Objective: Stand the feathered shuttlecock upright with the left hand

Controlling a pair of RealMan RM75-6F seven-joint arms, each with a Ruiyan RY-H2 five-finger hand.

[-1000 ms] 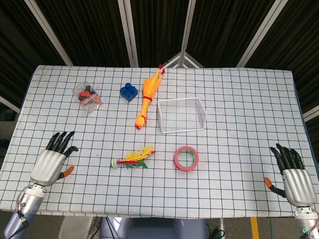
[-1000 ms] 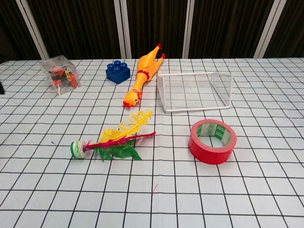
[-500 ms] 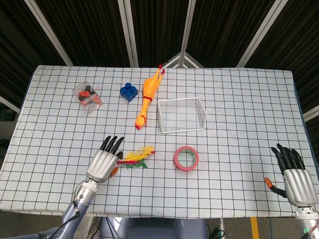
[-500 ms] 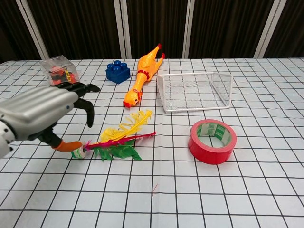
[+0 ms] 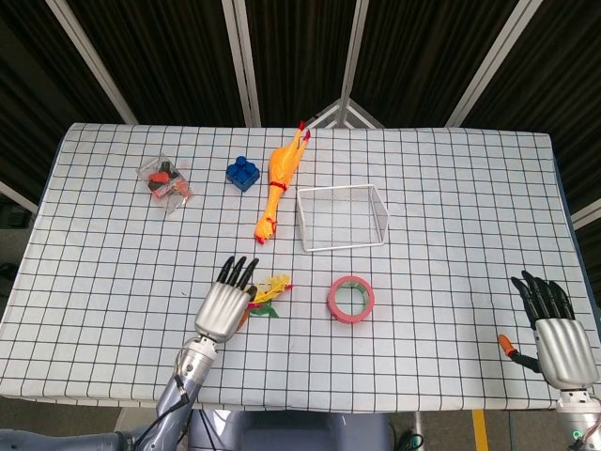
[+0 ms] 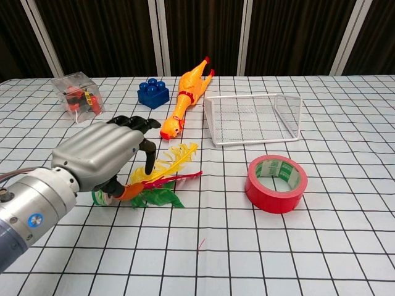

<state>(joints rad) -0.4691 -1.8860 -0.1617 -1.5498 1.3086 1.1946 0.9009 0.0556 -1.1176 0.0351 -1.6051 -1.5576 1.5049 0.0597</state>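
A clear plastic box (image 6: 78,97) of small red bits sat at the upper left of the chest view, with a blue building block (image 6: 153,94) further right. Just right of it lay a yellow rubber chicken (image 6: 185,95), stretched diagonally, head nearest the camera. A white wire basket (image 6: 254,118) stood right of centre, and below it a red tape roll (image 6: 276,183) lay flat on the checked tablecloth (image 6: 345,209).

One feathered shuttlecock (image 6: 162,177), one yellow rubber chicken (image 5: 277,184), one blue plastic brick (image 5: 242,173), one red tape roll (image 5: 351,298), one white wire basket (image 5: 342,218), one clear plastic box (image 5: 165,181).
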